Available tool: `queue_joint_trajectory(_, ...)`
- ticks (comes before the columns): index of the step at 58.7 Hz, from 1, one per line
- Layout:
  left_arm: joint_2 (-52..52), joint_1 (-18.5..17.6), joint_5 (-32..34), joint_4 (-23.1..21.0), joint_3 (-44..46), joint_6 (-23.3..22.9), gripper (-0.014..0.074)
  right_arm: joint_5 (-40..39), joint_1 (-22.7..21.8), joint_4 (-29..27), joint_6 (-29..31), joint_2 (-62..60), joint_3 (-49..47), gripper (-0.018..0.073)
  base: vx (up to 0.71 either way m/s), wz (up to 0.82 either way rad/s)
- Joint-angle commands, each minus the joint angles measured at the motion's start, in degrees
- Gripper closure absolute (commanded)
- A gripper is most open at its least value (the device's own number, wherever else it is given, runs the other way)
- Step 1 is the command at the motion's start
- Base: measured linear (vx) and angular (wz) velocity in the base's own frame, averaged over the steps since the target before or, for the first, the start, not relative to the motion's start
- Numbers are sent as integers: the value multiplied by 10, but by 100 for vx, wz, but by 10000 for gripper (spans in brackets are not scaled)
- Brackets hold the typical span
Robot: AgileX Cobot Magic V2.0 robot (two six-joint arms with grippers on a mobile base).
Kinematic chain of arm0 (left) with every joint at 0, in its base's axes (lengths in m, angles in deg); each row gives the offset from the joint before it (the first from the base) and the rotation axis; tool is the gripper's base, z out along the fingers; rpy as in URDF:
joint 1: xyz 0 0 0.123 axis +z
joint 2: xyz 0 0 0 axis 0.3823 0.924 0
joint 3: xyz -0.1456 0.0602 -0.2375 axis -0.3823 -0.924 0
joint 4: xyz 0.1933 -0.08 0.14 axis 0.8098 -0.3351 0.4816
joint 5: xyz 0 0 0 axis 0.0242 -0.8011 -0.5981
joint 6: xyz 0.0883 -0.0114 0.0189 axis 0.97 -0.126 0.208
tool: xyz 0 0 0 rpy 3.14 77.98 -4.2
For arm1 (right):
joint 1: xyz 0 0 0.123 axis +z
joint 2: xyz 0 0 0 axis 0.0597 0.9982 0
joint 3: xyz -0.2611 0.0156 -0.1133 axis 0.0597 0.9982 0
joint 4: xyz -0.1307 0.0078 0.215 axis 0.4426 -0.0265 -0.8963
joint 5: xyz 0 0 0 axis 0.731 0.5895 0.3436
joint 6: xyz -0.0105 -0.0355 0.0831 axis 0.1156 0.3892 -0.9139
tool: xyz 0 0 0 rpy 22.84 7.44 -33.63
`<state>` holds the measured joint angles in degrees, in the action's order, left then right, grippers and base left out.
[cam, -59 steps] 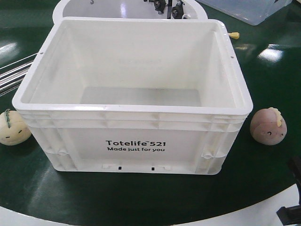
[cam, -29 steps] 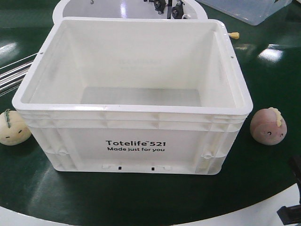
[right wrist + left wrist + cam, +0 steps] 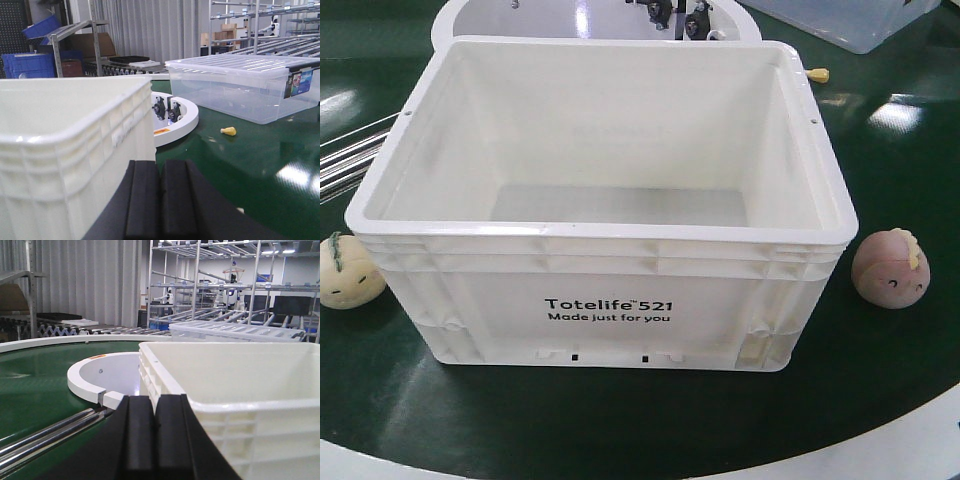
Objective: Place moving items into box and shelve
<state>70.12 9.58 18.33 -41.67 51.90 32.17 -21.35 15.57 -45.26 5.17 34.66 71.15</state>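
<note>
The white box (image 3: 600, 232) printed "Totelife 521" stands open and empty in the middle of the green belt. A cream plush toy with a green stem (image 3: 348, 272) lies at its left foot, and a pink plush toy with a yellow crest (image 3: 890, 268) lies at its right foot. Neither gripper shows in the front view. The left gripper (image 3: 153, 399) is shut with nothing in it, near rim height beside the box's left wall (image 3: 240, 410). My right gripper (image 3: 160, 164) is shut and empty too, beside the box's right wall (image 3: 65, 165). Neither wrist view shows a toy.
A clear lidded bin (image 3: 245, 85) sits on the belt at the back right, with a small yellow piece (image 3: 228, 131) in front of it. A white ring hub (image 3: 600, 18) lies behind the box. Metal rails (image 3: 45, 432) run at the left. Blue bins (image 3: 30, 62) and shelving stand beyond.
The dark arm part at the lower right edge of the front view has dropped out of sight. The box and both toys have stayed put.
</note>
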Motion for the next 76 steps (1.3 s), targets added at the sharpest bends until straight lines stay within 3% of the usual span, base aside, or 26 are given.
queue_joint_trajectory(1, 72, -2, 42, -2, 67, -5, 599, -34, -3, 21, 3, 59, -67, 568, 0, 0)
queue_joint_trajectory(22, 363, -2, 42, -2, 301, -6, 596, -59, -3, 90, 3, 312, -266, 568, 0, 0)
queue_joint_trajectory(31, 428, -2, 62, -2, 332, -6, 595, -151, -3, 90, 3, 365, -275, 568, 0, 0)
queue_joint_trajectory(40, 446, -2, 93, -2, 331, -6, 555, -188, -3, 90, 3, 393, -275, 539, 0, 0)
queue_joint_trajectory(51, 446, -2, 93, -2, 331, -5, 395, -184, -3, 90, 3, 397, -275, 338, 0, 0)
queue_joint_trajectory(66, 447, -2, 92, -2, 331, -5, 71, -188, -3, 90, 3, 397, -275, -113, 0, 0)
queue_joint_trajectory(70, 447, -2, 94, -2, 331, -4, 36, -191, -3, 90, 3, 398, -275, -162, 0, 0)
queue_joint_trajectory(76, 447, -2, 92, -2, 331, -5, 26, -187, -3, 89, 3, 398, -275, -166, 0, 0)
